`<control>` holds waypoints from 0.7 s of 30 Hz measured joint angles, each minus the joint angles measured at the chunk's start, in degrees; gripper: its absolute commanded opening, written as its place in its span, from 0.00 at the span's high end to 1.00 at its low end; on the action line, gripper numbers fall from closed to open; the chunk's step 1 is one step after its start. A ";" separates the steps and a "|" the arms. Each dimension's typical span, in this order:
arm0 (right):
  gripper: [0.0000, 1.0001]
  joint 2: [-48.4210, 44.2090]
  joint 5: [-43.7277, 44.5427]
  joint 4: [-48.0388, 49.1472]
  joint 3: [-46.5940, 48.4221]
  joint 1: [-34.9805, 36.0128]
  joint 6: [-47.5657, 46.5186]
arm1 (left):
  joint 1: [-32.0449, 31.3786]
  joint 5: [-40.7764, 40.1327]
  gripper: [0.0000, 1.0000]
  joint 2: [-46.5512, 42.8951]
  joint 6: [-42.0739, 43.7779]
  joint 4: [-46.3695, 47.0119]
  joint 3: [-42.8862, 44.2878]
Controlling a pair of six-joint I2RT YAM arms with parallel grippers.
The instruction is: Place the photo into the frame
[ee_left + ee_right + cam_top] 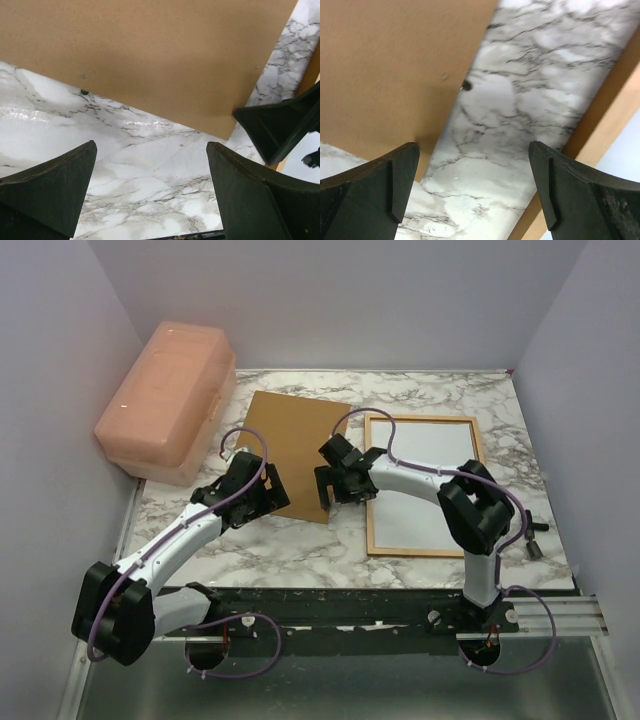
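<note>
The marble desk (280,540) sat inside plain pale walls, with a pink box (165,400) far off at 10 o'clock. A brown board (295,450) lay flat in the middle. The frame (420,553) lay flat at the right, and its long sides ran from 12 to 6 o'clock.

The left claw (250,490) hung low over the near left edge of the board. It was spread wide and held nothing. Its own camera showed the board (150,50) at 12 o'clock, past the empty gap of the left claw (150,190).

The right claw (335,490) hung by the board's near right corner. It was also spread wide and empty. In its own camera, the right claw (472,190) had the board (385,65) at 10 o'clock and the frame (600,135) at 3 o'clock, just beside it.

So the right arm was much nearer the frame than the left arm.

No photo with a ship on it showed anywhere. A white sheet (425,490) filled the inside of the frame. It could not be told if that was the photo lying face down.
</note>
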 measured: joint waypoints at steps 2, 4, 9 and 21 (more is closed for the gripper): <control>0.00 0.24 1.01 -0.37 0.09 2.03 -0.74 | 0.66 0.28 0.05 0.39 -0.35 -0.76 0.00; 0.00 1.07 2.45 -1.49 1.05 4.09 -1.20 | 1.09 0.39 0.05 0.35 -0.72 -1.70 0.00; 0.00 3.82 5.20 -3.17 4.81 7.82 -1.44 | 2.47 0.39 0.05 -1.66 -1.64 -2.43 -0.96; 0.00 2.49 4.52 -0.39 2.91 10.27 -0.98 | 4.70 0.39 0.05 -2.62 -1.95 -2.60 -2.71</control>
